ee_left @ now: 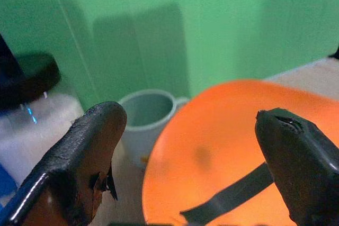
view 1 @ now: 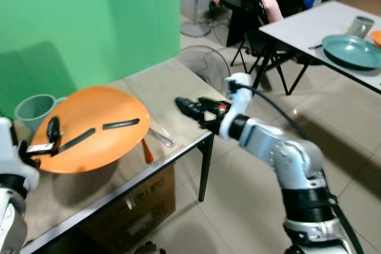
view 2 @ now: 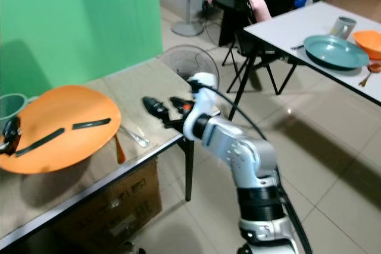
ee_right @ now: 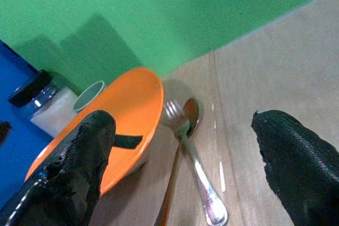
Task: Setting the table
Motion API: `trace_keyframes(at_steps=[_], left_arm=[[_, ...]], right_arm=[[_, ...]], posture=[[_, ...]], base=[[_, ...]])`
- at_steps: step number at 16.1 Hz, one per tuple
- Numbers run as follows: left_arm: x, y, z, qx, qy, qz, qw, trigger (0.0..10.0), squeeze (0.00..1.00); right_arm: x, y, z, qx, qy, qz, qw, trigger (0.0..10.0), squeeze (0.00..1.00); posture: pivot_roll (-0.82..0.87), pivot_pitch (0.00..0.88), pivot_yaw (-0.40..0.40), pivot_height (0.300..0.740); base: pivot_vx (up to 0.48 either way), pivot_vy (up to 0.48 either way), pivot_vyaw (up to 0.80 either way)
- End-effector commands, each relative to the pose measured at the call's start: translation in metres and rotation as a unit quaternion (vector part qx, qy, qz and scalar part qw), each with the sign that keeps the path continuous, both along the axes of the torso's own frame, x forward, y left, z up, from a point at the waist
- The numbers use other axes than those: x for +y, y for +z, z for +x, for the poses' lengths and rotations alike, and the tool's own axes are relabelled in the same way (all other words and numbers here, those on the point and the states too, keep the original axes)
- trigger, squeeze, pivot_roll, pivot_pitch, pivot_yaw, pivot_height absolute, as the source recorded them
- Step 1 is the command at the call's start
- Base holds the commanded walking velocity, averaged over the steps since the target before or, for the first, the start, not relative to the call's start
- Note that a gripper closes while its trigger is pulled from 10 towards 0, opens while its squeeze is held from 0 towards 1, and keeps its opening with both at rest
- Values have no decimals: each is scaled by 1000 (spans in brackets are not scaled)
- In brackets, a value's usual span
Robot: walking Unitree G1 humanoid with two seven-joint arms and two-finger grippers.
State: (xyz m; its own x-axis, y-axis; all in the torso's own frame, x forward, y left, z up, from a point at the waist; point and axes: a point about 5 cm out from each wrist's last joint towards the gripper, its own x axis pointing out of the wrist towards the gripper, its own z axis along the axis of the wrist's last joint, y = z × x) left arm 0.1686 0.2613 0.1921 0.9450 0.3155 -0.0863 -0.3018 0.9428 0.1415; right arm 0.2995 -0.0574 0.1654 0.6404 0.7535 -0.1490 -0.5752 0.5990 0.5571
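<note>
An orange plate [view 1: 89, 126] with two black strips on it lies on the near table [view 1: 161, 84]. My left gripper [view 1: 43, 141] is at the plate's left rim, open, one finger lying over the rim. A silver fork [view 1: 162, 138] and an orange-handled spoon [view 1: 147, 150] lie beside the plate's right edge. A grey-green cup [view 1: 33, 111] stands behind the plate. My right gripper [view 1: 193, 106] hovers open over the table's right end, pointing towards the fork [ee_right: 193, 157] and spoon, with nothing between its fingers.
A second white table [view 1: 309, 28] at the back right holds a teal plate [view 1: 351, 50], a mug [view 1: 360, 26] and an orange bowl. A floor fan [view 1: 202, 63] and a black chair [view 1: 265, 49] stand between the tables. A cardboard box [view 1: 134, 206] sits under the near table.
</note>
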Motion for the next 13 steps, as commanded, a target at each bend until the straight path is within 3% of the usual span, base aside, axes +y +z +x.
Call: trace_keyframes(at_steps=[1,4,5,6,10,13], left_arm=[[8,-4,-5,10,7,-25,1000,10000,0],[20,-5,-18,3,6,-67,998,10000,0],[24,-5,-23,4,-2,-72,997,10000,0],[25,-7,-26,19,-15,-67,997,10000,0],[41,-18,-35,65,-13,-69,995,10000,0],[47,-23,-30,47,-44,-155,986,10000,0]], right_arm=[[5,1,5,25,6,13,1000,10000,1000],[24,-3,8,94,44,62,993,10000,1000],[29,-3,8,108,63,72,989,10000,220],[33,-3,7,109,73,67,989,10000,0],[32,-1,8,53,76,32,995,10000,0],[11,5,-8,1,106,54,993,10000,0]], posture=[[87,0,15,740],[94,0,12,740],[95,0,10,740],[101,0,9,740],[99,0,8,740],[91,0,14,740]], base=[[0,0,0],[0,0,0],[0,0,0],[0,0,0],[0,0,0],[0,0,0]])
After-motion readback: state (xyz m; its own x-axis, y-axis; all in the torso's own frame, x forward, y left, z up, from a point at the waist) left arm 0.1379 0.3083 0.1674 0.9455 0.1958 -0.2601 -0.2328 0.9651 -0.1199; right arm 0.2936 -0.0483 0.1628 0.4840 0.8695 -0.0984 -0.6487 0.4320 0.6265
